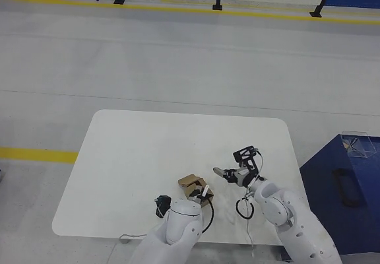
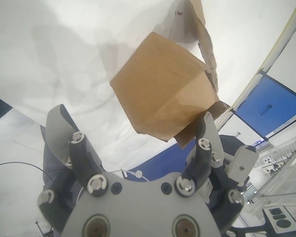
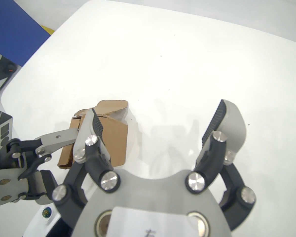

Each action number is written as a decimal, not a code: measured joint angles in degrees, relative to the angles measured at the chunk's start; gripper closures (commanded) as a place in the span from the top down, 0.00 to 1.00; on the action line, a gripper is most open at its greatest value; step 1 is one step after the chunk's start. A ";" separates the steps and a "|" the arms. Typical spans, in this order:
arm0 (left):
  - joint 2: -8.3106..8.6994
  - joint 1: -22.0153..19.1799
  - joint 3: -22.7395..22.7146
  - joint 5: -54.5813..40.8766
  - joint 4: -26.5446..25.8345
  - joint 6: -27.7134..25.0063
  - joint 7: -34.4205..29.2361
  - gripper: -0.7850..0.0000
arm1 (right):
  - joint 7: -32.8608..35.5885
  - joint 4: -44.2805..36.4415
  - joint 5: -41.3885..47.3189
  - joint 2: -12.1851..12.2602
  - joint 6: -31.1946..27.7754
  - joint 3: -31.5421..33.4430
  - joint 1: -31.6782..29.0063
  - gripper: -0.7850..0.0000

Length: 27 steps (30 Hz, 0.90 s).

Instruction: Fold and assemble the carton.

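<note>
Small brown cardboard carton [image 1: 191, 185] stands on the white rounded surface [image 1: 144, 152], towards the robot-side edge. It is partly formed: the sides are squared and one flap stands loose.

Left gripper [image 2: 134, 114] is at the carton with fingers spread wide. One fingertip [image 2: 208, 124] touches a lower flap edge, judged to brace the box rather than grip it.

Right gripper [image 3: 157, 124] hovers above the surface just beside the carton, fingers wide and holding nothing. It appears placed to press the loose flap.

The carton [image 1: 193, 187] before me is small, brown cardboard, partly folded into a box, flaps loose, near the table's [image 1: 144, 152] front edge.
</note>
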 measured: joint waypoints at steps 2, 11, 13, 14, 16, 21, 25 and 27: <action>-0.28 0.48 -0.10 1.72 -0.35 -0.06 0.07 1.00 | -0.28 0.02 3.28 0.07 0.19 2.10 -0.13 1.00; 1.72 6.72 -1.61 9.43 -14.15 0.66 -1.42 1.00 | 0.34 0.10 7.91 0.19 -0.07 4.57 -0.36 1.00; 2.55 8.47 -2.99 10.77 -18.87 0.66 -2.37 1.00 | 0.22 0.09 7.43 0.28 -0.92 4.85 -0.73 1.00; 3.01 9.75 -4.13 11.57 -22.04 0.65 -3.31 1.00 | -0.24 0.19 7.41 0.39 -2.00 5.39 -1.11 1.00; 3.53 11.75 -6.03 12.19 -26.18 -0.16 -5.32 1.00 | -0.42 0.63 8.26 0.61 -4.59 6.39 -1.78 1.00; 3.99 14.93 -8.92 12.67 -28.80 -8.14 -9.91 1.00 | 1.91 1.92 8.26 1.68 -14.59 9.70 -4.19 1.00; 3.98 14.87 -8.85 12.66 -28.72 -7.34 -9.77 1.00 | 4.15 1.29 6.04 2.47 -20.61 11.17 -6.74 1.00; 3.98 14.87 -8.85 12.65 -28.73 -7.33 -9.76 1.00 | 4.93 0.67 5.84 2.79 -23.17 11.77 -8.09 1.00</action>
